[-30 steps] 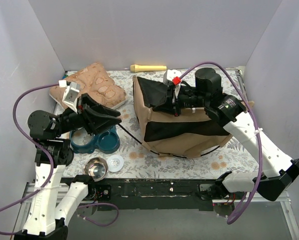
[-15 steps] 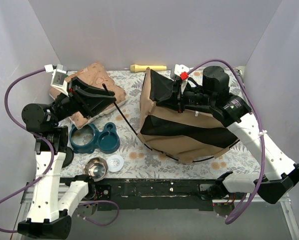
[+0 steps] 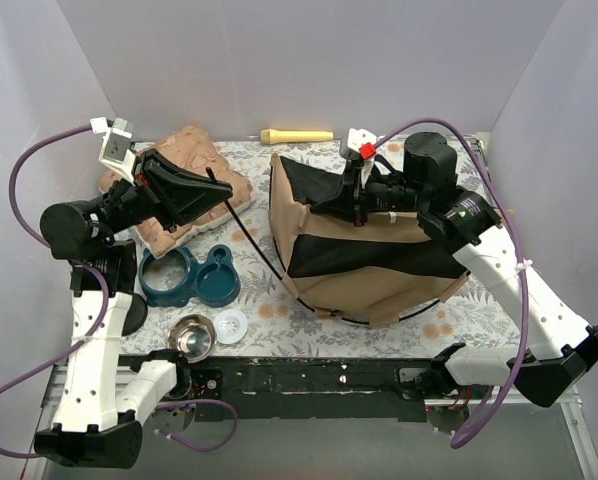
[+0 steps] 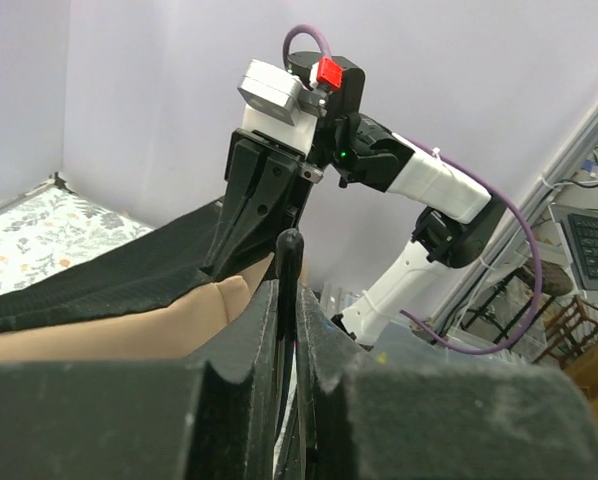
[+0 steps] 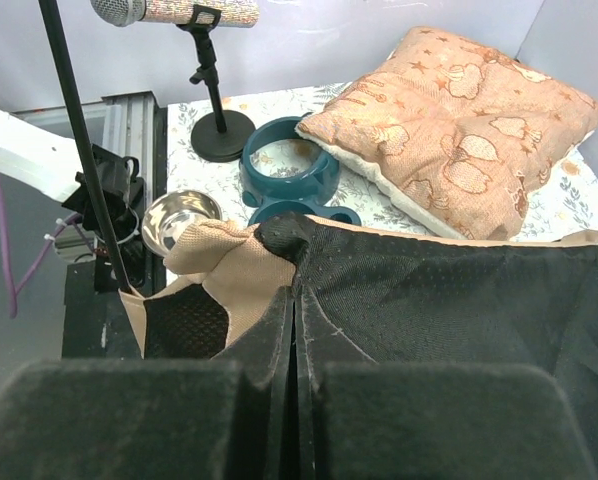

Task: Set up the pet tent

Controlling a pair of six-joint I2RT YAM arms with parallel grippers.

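Note:
The pet tent point(image 3: 364, 265), tan fabric with black mesh panels, lies slumped at centre right on the floral table. My right gripper point(image 3: 351, 205) is shut on a fold of the tent's black mesh top; the right wrist view shows the pinch point(image 5: 296, 300) on mesh point(image 5: 429, 290). My left gripper point(image 3: 217, 188), raised over the cushion point(image 3: 194, 180), is shut on the end of a thin black pole point(image 3: 264, 255). The pole runs down to the tent's front left hem. In the left wrist view the pole tip point(image 4: 291, 242) sticks out between the closed fingers point(image 4: 249, 340).
A teal double bowl point(image 3: 189, 278), a steel bowl point(image 3: 191, 337) and a white lid point(image 3: 231, 325) sit at front left. A yellow cylinder point(image 3: 297, 135) lies at the back wall. A microphone stand point(image 5: 219, 130) stands on the table at the left side.
My left gripper has lifted from over the teal bowl up and back over the cushion, drawing the pole with it. The tent tipped up, then settled back wider on the table.

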